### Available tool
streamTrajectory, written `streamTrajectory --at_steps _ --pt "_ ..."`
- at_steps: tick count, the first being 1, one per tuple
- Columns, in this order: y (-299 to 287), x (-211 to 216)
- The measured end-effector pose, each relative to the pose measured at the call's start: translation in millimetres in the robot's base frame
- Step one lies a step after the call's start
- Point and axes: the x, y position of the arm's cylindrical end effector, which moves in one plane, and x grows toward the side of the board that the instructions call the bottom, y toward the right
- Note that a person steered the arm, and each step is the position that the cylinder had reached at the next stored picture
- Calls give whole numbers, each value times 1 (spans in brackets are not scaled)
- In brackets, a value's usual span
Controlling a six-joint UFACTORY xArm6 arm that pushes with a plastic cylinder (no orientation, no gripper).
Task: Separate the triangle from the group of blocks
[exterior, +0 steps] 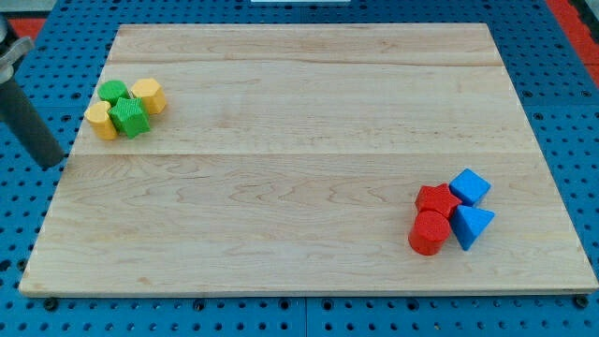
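My dark rod leans at the frame's far left, my tip (53, 164) just off the wooden board (299, 168), holding nothing. The blue triangle block (472, 226) sits lower right, touching the red cylinder block (430, 232).

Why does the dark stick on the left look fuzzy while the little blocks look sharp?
In the camera view, the dark rod at the view's left edge looks soft-edged, perhaps from motion or closeness to the lens; my tip sits just off the wooden board. The blue triangle and the green and yellow blocks are crisp, evenly lit, with faint shadows and no glare.
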Motion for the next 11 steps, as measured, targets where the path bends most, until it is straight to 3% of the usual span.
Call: streamTrajectory --at_steps 2,3,4,6,8,9,10,11 --pt "220 69" --pt "299 140" --pt "429 156" --pt "474 97" --pt "475 118" --pt "534 103" --pt "508 83" --pt "435 36"
